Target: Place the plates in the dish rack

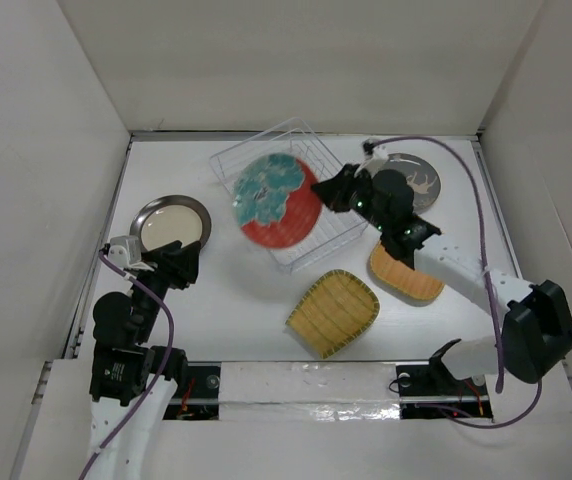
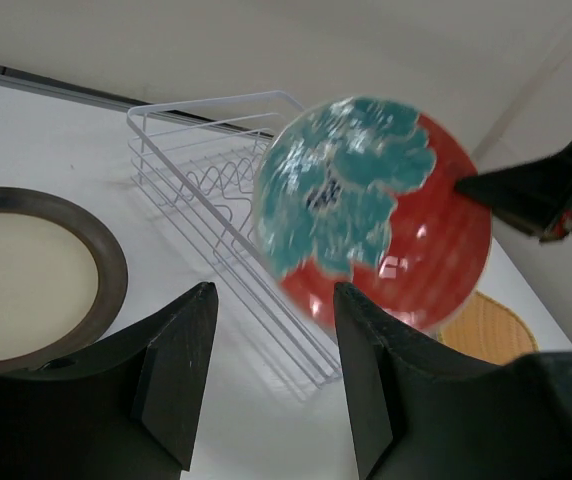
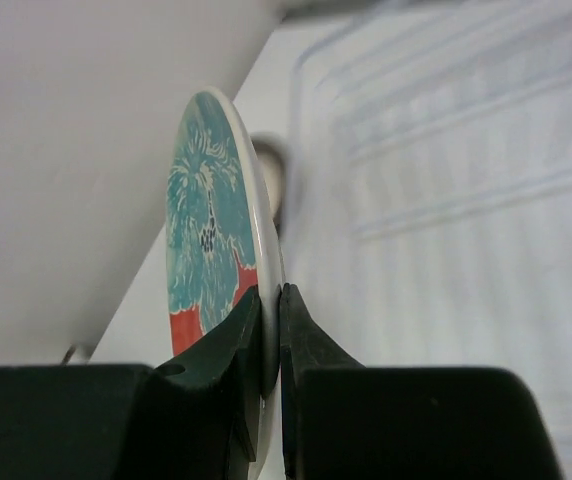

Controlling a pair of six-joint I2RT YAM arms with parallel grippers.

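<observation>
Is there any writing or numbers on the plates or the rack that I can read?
None can be read.
On the red plate: dark marks in the teal flower, too blurred to tell if they are letters.
On the dish rack: no writing shows.

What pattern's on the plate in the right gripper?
Red plate with a large teal flower; right gripper pinches its rim. Clearest in the left wrist view.

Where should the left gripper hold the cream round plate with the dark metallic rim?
Probably take the cream round plate with dark metallic rim by its near rim, the open left gripper coming from the arms' side. It lies flat on the white table, so only the raised rim offers the jaws an edge.
</observation>
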